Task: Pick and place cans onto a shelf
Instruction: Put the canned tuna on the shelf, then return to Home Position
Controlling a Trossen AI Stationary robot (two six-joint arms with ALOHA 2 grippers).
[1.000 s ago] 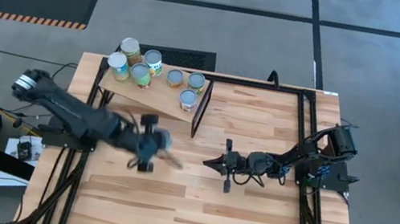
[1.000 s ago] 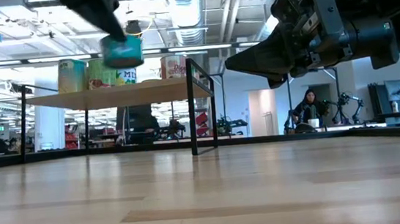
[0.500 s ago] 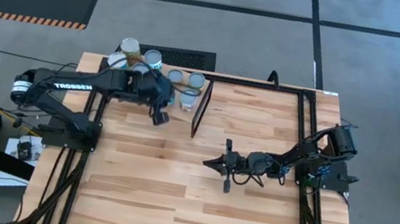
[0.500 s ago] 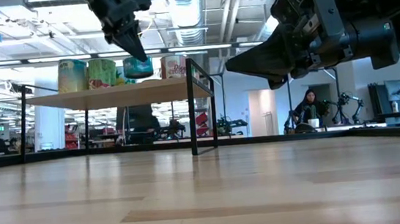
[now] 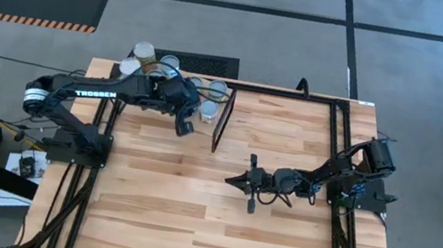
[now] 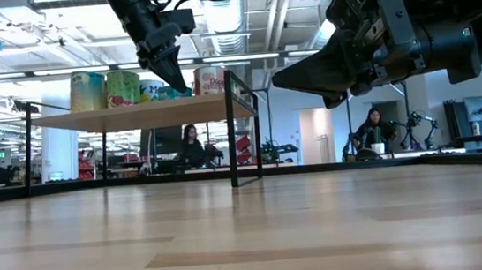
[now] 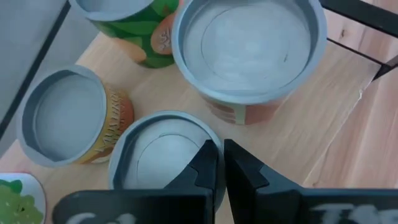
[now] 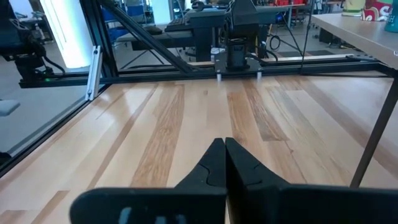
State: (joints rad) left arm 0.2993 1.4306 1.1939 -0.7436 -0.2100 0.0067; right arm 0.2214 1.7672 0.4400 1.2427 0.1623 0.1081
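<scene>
Several cans stand on the slanted light-wood shelf at the table's far left; it shows too in the left wrist view. Among them are a silver-topped can with an orange label, a yellow-labelled one and a green one. My left gripper reaches over the shelf, shut on a teal-labelled can with a blue-grey top. My right gripper is shut and empty, held above the table's middle right. My left gripper pinches the can's rim between its two fingers, one finger over the recessed top and one outside the wall. The fingers slant down from above. The can stands upright on the shelf board among the other cans.
The shelf's black end frame stands just right of my left gripper. A black frame rail runs along the table's far edge. Bare plank tabletop lies toward the near edge. Two people show in the room beyond.
My left gripper has carried the can from above the table's middle toward the far edge and over the shelf. The can, hanging clear a second ago, now stands on the board among the other cans. The right arm has kept still.
</scene>
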